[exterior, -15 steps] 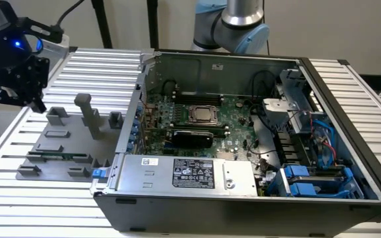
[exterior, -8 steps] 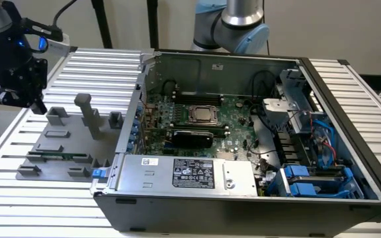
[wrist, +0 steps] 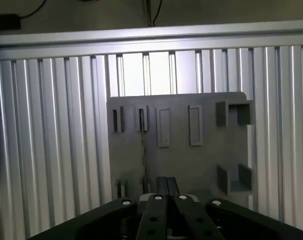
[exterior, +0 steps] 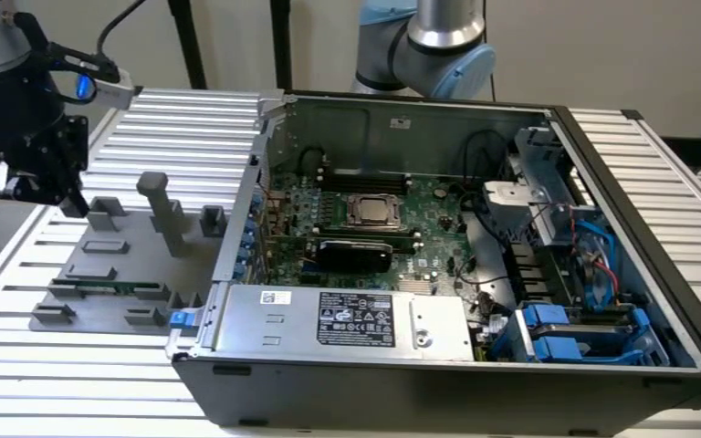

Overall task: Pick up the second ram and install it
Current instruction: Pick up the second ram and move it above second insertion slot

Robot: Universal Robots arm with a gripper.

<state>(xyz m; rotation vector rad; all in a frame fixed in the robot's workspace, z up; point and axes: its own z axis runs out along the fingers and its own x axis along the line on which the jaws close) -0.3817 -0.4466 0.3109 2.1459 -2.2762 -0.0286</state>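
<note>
Open computer case (exterior: 643,228) on a slatted aluminium table (exterior: 180,119), lid off. Inside: green motherboard (exterior: 430,242) with the CPU socket (exterior: 372,212) mid-board, a black card (exterior: 350,253) just near of it, and blue drive caddies (exterior: 570,339) in the near corner at the exterior view's right. The power supply (exterior: 326,321) runs along the near wall. It carries a black-and-white label (exterior: 357,319) and a small white sticker (exterior: 275,297); print unreadable.

At the exterior view's left of the case is a grey fixture tray (exterior: 120,260). The second ram (exterior: 101,285) (wrist: 143,150) sits in a slot near the tray's near edge.

The gripper (exterior: 68,196) (wrist: 166,181) hangs above the tray's far-left corner, apart from the stick. In the wrist view its fingers lie together with nothing between them.

Bare slats surround the tray on its far and left sides; the case wall stands close on the right.
</note>
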